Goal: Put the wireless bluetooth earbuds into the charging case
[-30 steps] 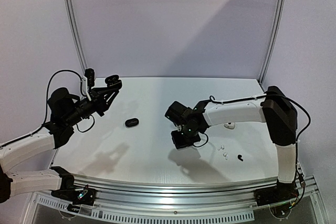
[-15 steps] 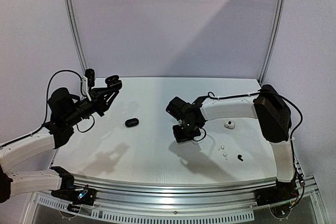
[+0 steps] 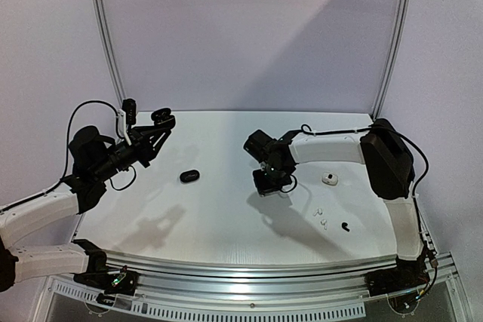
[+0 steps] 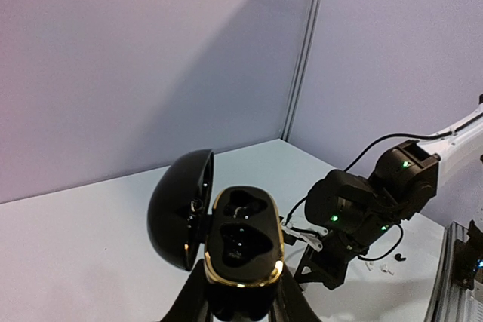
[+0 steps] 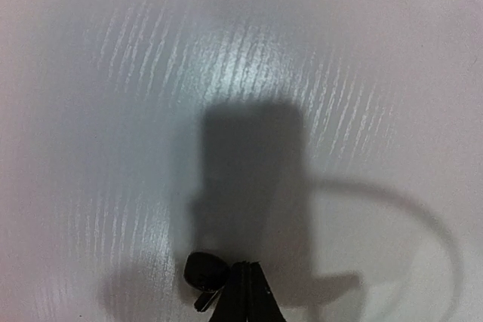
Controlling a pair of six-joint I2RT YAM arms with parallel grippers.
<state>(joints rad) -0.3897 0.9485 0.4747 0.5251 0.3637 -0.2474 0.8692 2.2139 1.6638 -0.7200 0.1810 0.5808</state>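
My left gripper (image 3: 161, 119) is raised at the left and shut on an open black charging case (image 4: 243, 239) with a gold rim. The case's lid (image 4: 179, 209) is swung to the left, and both sockets look empty. My right gripper (image 5: 245, 265) is low over mid-table, shut, with a glossy black earbud (image 5: 205, 271) pinched by its stem at the tips. In the top view this gripper (image 3: 270, 185) points down. Two white earbuds (image 3: 320, 216) and another black earbud (image 3: 345, 226) lie on the table at the right.
A closed black case (image 3: 189, 176) lies on the table left of centre. A small white case (image 3: 329, 179) sits just in front of my right forearm. The table's front edge has a metal rail (image 3: 249, 269).
My right gripper has drawn back towards the far right with the black earbud. The left arm and its case have stayed still.
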